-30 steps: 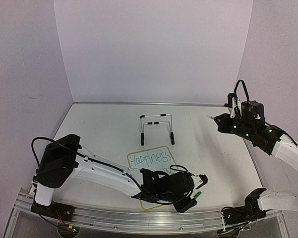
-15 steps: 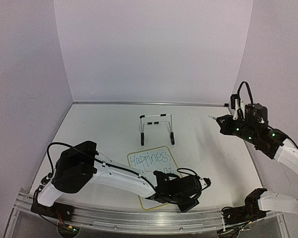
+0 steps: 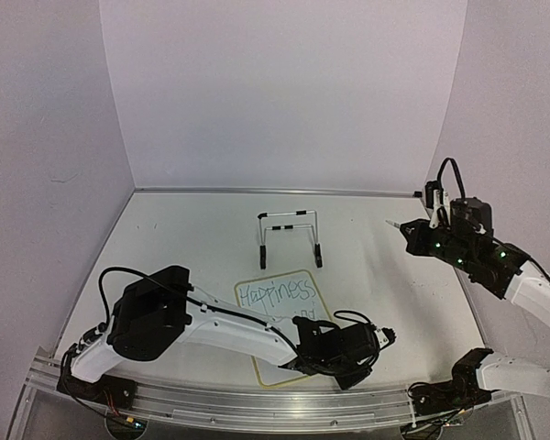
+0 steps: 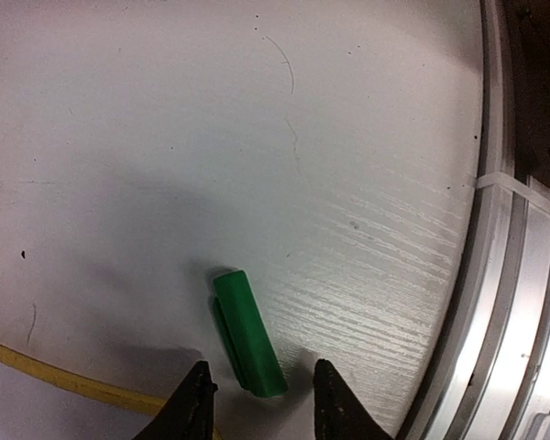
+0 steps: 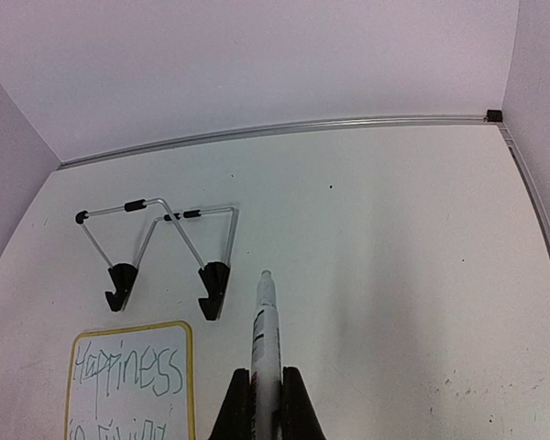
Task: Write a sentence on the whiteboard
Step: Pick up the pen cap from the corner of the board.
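Note:
The whiteboard, yellow-rimmed, lies flat on the table near the front. The sentence is in green; "Happiness" reads clearly, and my left arm covers part of the second line. My left gripper is low at the board's right side. In the left wrist view it is open, its jaws on either side of the near end of a green pen cap without touching it. My right gripper is raised at the right, shut on a white pen that points toward the back wall.
A wire stand with black feet stands behind the board. The metal rail of the table's front edge runs just right of the cap. The board's yellow rim lies close on the cap's left.
My left arm has reached further right and lowered over the green cap, and its jaws have narrowed around it. The right arm with the pen drifted slightly right and down.

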Motion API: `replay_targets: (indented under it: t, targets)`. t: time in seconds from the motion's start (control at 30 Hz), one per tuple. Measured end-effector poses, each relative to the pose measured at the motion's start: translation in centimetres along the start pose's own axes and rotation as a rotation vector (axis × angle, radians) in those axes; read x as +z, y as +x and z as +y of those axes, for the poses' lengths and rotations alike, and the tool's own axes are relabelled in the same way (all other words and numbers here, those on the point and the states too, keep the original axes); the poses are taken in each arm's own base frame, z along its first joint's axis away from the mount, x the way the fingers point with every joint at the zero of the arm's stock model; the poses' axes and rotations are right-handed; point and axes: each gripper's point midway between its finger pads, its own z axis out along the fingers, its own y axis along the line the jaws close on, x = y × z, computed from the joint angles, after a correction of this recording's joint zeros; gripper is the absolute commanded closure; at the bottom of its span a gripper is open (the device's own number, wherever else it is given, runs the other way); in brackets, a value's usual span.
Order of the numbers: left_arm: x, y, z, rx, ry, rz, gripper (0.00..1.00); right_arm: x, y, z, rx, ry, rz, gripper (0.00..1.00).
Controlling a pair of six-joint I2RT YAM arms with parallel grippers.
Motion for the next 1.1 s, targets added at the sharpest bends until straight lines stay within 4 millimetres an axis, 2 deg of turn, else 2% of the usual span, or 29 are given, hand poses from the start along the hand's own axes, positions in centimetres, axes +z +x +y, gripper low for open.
replay_targets:
  t: [0.3, 0.5, 0.7, 0.8, 0.9, 1.1]
  targets:
    - [0.1, -0.1, 1.1, -0.017, -0.017, 0.004, 1.00, -0.1, 0.3, -0.2, 0.004, 0.003, 0.001, 1.00]
    - [-0.1, 0.0, 1.8, -0.046, -0.020, -0.007, 1.00, -0.1, 0.6, -0.2, 0.007, 0.003, 0.008, 1.00]
    - [-1.4, 1.1, 2.9, -0.073, -0.016, 0.005, 1.00, -0.1, 1.4, -0.4, -0.010, 0.011, 0.044, 1.00]
    - [-3.0, 1.5, 3.9, -0.091, -0.016, 0.010, 1.00, -0.1, 1.8, -0.3, -0.024, 0.009, 0.078, 1.00]
    - [-6.0, 1.2, 5.4, -0.121, -0.005, -0.011, 1.00, -0.3, 1.8, 0.5, -0.039, -0.028, 0.115, 1.00]
    - [-13.4, -1.8, 10.8, -0.192, 0.004, -0.155, 1.00, -0.3, 0.5, 3.9, -0.044, -0.195, 0.183, 1.00]
